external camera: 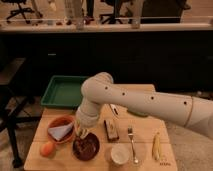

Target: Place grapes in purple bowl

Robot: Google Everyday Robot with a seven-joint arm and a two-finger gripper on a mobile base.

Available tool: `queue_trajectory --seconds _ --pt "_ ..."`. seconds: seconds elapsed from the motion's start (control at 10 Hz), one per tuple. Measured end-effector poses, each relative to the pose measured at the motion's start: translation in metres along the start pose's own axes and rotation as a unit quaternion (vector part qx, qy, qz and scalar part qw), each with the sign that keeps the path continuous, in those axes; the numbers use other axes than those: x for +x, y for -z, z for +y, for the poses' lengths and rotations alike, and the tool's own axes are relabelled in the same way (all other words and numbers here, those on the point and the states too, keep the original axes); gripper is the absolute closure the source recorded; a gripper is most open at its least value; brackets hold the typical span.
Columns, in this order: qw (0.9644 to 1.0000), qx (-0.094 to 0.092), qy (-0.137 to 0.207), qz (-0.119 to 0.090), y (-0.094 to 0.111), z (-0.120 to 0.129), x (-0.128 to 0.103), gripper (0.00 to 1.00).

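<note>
Wooden table point(145, 150): gripper point(81, 131), hold undeterminable, at rim of purple bowl point(86, 148) just beneath; off-centre release risks grapes spilling outside.

One cream-white arm point(145, 107) – smooth, thick and rounded.

The long link is a fat tube of off-white shell that enters from the right edge of the camera view and swells into a bulbous, ball-like elbow joint point(97, 89). A row of small dark dots point(152, 98) – screw holes or fasteners, it is hard to tell which – runs along the top of the link and onto the joint. Near the right edge a thin dark seam point(188, 114) rings the tube. Below the elbow a shorter wrist section point(87, 117) of the same pale colour narrows slightly and looks faintly ribbed. The gripper point(81, 131) sits at the lower end of the wrist, left of centre in the view, a paler yellowish tone than the shells.
</note>
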Motion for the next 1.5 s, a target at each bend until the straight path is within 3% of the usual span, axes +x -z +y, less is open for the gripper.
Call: queue_trajectory --seconds 0.1,0.8,0.9,1.5 --pt "1.0 0.0 0.001 0.0 -0.0005 -0.0009 -0.0009 0.95" --pt "1.0 0.0 0.001 -0.001 -0.0007 -0.0008 -0.0009 0.24" --pt "1.0 0.0 0.001 -0.001 -0.0006 -0.0008 -0.0008 0.2" --pt "1.0 0.0 0.001 -0.001 -0.0005 -0.0005 -0.0006 0.2"
